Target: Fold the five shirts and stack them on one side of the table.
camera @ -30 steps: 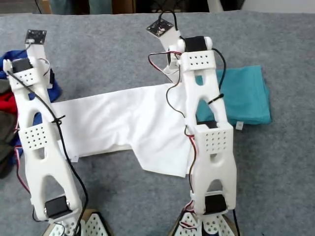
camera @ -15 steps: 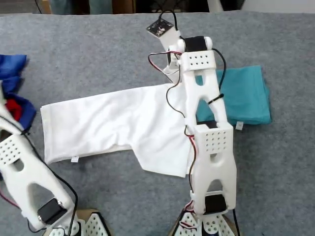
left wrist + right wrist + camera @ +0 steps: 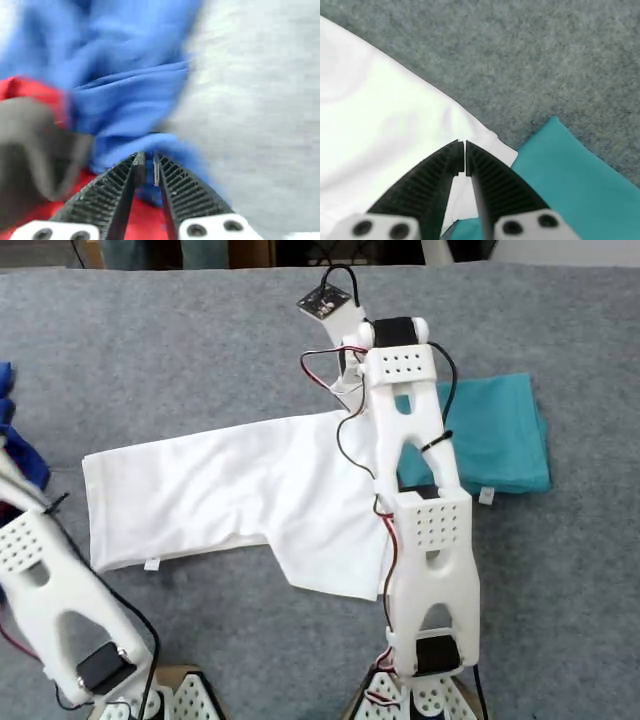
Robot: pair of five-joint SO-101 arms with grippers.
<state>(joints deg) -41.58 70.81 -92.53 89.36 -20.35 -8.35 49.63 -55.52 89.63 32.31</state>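
spread shirt (image 3: 230,495) — centre | folded shirt (image 3: 500,435) — right | shirt heap (image 3: 115,95), left edge

We count five garments on one grey carpeted table (image 3: 200,340): one flat white cotton shirt (image 3: 230,500), one folded teal shirt (image 3: 500,435) just beside it, and, past the white shirt's far sleeve end, one crumpled blue shirt (image 3: 125,75), one red cloth (image 3: 20,87) and one dark grey cloth (image 3: 30,150). There are two white plastic arms, the left arm (image 3: 50,580) and the right arm (image 3: 420,490), and two black ridged grippers, the left gripper (image 3: 146,170) and the right gripper (image 3: 465,152).
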